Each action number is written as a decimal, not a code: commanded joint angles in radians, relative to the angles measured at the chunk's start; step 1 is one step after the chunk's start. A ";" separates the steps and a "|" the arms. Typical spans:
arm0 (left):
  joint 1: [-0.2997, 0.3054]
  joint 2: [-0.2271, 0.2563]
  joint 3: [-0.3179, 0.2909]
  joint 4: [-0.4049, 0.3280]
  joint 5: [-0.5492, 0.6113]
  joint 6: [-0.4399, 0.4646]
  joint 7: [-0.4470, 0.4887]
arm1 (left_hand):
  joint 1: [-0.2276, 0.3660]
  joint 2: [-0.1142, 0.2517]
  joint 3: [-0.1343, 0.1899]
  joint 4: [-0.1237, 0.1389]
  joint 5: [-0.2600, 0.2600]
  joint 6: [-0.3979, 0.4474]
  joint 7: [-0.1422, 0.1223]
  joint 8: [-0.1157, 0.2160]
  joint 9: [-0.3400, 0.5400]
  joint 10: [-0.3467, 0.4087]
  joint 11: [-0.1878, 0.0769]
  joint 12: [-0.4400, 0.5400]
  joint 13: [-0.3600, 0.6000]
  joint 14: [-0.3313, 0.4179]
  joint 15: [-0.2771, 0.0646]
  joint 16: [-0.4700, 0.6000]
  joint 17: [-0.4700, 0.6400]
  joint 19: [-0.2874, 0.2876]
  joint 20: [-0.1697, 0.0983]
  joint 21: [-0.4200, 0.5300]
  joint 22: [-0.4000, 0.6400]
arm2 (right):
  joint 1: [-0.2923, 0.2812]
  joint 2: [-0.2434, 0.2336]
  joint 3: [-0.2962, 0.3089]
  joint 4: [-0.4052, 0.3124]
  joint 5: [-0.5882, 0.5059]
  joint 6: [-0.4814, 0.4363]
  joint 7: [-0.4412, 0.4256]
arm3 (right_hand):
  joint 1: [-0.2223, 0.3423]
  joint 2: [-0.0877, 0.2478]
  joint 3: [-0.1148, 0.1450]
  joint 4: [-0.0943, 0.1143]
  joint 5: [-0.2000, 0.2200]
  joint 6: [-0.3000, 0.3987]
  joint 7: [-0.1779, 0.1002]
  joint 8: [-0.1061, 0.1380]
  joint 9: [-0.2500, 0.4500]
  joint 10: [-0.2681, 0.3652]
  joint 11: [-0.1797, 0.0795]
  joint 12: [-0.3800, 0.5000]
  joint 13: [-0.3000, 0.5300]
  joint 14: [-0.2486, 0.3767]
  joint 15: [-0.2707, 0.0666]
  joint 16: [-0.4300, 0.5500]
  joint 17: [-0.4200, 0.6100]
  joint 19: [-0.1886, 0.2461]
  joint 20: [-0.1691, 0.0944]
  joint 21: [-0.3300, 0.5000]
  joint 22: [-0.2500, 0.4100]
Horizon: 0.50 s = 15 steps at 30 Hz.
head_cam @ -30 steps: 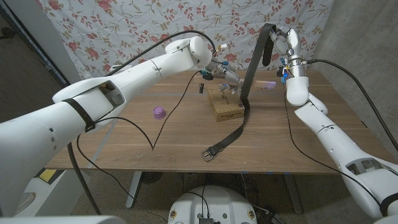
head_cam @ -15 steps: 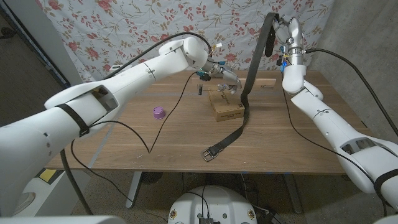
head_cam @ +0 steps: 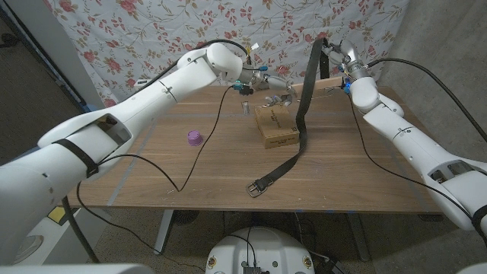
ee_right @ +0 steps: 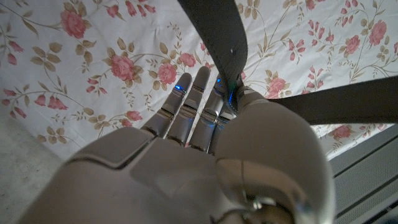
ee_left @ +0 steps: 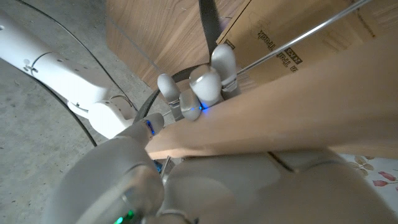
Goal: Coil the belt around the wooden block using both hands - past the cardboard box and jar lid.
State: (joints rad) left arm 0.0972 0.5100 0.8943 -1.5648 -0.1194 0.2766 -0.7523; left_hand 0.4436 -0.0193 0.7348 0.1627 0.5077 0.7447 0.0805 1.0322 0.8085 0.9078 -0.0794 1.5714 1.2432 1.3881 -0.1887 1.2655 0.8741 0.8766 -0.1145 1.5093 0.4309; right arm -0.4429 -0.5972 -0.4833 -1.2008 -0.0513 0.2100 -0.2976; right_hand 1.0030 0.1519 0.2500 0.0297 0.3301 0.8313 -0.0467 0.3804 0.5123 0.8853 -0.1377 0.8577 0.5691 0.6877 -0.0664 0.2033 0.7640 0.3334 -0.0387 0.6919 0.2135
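Your belt (head_cam: 301, 114) hangs from your raised right hand (head_cam: 338, 57), which pinches its upper end, down across the cardboard box (head_cam: 275, 127) (buckle on the table), while your left hand (head_cam: 278, 97) grips the wooden block (ee_left: 298, 106) behind it.

The belt (head_cam: 301, 114) is a long dark strap, top end hoisted up around 1 o'clock, hanging down across the right edge of the box (head_cam: 275, 127) near table center. Its metal buckle end lies flat on the table toward 6 o'clock.
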 commanded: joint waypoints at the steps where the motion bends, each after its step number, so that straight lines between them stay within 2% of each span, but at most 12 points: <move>1: 0.057 0.026 -0.096 -0.001 -0.162 -0.066 -0.007 | 0.001 -0.004 0.011 -0.001 0.005 0.005 0.004 0.006 0.003 0.008 -0.001 0.006 0.002 0.005 -0.007 0.005 0.002 -0.001 -0.033 0.005 -0.002 | -0.009 -0.037 -0.043 0.026 0.098 -0.114 0.138 | 0.012 0.008 0.005 0.006 0.006 0.103 -0.070 -0.003 0.002 -0.004 0.002 -0.003 0.000 0.013 -0.160 0.000 -0.003 -0.003 -0.074 0.008 0.002; 8: 0.067 0.055 -0.111 -0.043 -0.163 -0.045 0.041 | 0.000 -0.002 0.013 -0.001 0.004 0.011 0.004 0.006 -0.005 0.011 -0.003 0.007 0.002 0.003 -0.006 0.002 -0.004 0.001 -0.035 0.010 -0.001 | -0.036 -0.040 -0.050 0.057 0.145 -0.114 0.166 | 0.016 0.010 0.007 0.007 0.007 0.106 -0.061 -0.002 0.006 -0.003 0.009 0.000 0.003 0.030 -0.161 0.003 -0.010 -0.004 -0.072 0.011 0.000; 15: 0.073 0.072 -0.122 -0.064 -0.138 -0.018 0.116 | -0.002 0.000 0.016 -0.001 0.001 0.002 0.005 0.010 0.001 0.008 0.000 0.005 0.002 0.006 -0.008 0.008 0.001 -0.001 -0.036 0.017 0.001 | -0.097 -0.060 -0.042 0.044 0.208 -0.145 0.196 | 0.022 0.011 0.009 0.006 0.008 0.108 -0.056 -0.001 0.010 -0.003 0.015 0.002 0.006 0.035 -0.162 0.002 -0.015 -0.005 -0.068 0.014 -0.002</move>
State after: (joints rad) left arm 0.1542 0.5540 0.8013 -1.5966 -0.2537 0.2346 -0.7126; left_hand 0.4437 -0.0193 0.7458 0.1601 0.5077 0.7448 0.0802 1.0359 0.8085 0.9087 -0.0799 1.5702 1.2427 1.3921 -0.1893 1.2655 0.8715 0.8767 -0.1146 1.5172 0.4264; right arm -0.4777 -0.6339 -0.5229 -1.1607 0.0715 0.1041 -0.1544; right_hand 1.0060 0.1546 0.2525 0.0321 0.3300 0.8314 -0.0468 0.3722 0.5171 0.8789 -0.1337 0.8579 0.5709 0.7128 -0.0663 0.2032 0.7501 0.3335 -0.0387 0.6958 0.2090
